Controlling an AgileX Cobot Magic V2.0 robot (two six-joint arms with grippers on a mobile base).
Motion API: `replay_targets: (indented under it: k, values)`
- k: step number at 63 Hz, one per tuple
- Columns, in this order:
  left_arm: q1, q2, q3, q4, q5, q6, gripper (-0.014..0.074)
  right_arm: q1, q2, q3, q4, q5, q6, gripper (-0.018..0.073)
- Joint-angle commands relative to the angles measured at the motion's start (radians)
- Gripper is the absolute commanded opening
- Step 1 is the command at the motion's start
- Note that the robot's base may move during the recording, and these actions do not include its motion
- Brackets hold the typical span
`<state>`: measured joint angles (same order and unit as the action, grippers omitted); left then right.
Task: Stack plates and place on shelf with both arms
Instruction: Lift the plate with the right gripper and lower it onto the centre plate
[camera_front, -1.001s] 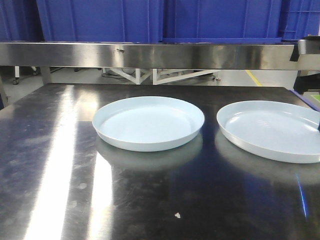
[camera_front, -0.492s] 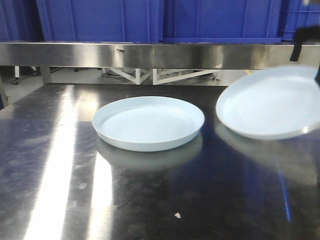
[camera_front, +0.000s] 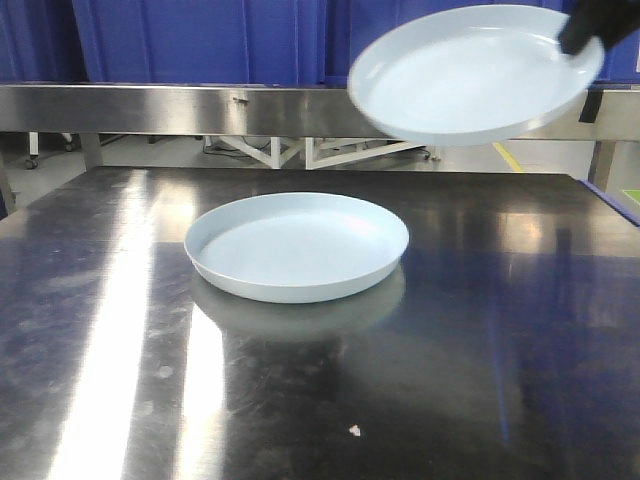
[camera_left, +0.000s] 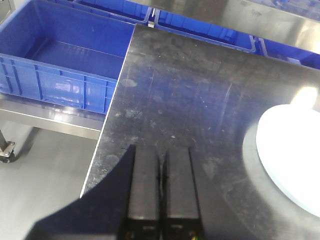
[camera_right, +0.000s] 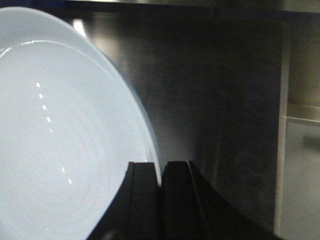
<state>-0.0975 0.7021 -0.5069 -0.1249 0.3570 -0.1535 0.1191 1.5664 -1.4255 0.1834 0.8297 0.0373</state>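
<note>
One pale bluish-white plate (camera_front: 297, 246) lies flat on the steel table's middle; its edge also shows at the right of the left wrist view (camera_left: 292, 160). My right gripper (camera_front: 592, 28) is shut on the rim of the second plate (camera_front: 470, 75) and holds it tilted in the air, above and right of the first. In the right wrist view the held plate (camera_right: 55, 140) fills the left side, its rim pinched between my right gripper (camera_right: 161, 167) fingers. My left gripper (camera_left: 161, 152) is shut and empty, well above the table's left edge, well left of the lying plate.
A steel rail (camera_front: 200, 110) runs across the back of the dark steel table (camera_front: 300, 400), with blue crates (camera_front: 200, 40) behind it. In the left wrist view a blue bin (camera_left: 60, 60) sits beside the table's left edge (camera_left: 107, 130), with floor below.
The right plate has been lifted off the table at the right and carried up and to the left, tilted. The middle plate has not moved.
</note>
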Motion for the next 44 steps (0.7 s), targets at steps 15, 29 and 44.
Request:
replay_targets:
  k: [15,29,44]
  values:
    - [-0.006,-0.004,-0.029,-0.011,-0.074,0.002,0.0102,0.211,0.043,-0.037,0.027,-0.165,-0.008,0.0048]
    - [-0.006,-0.004,-0.029,-0.011,-0.074,0.002,0.0102,0.280,0.114,-0.037,0.026,-0.188,-0.008,0.0048]
    - [-0.006,-0.004,-0.029,-0.011,-0.074,0.002,0.0102,0.280,0.157,-0.037,0.026,-0.204,-0.008,0.0048]
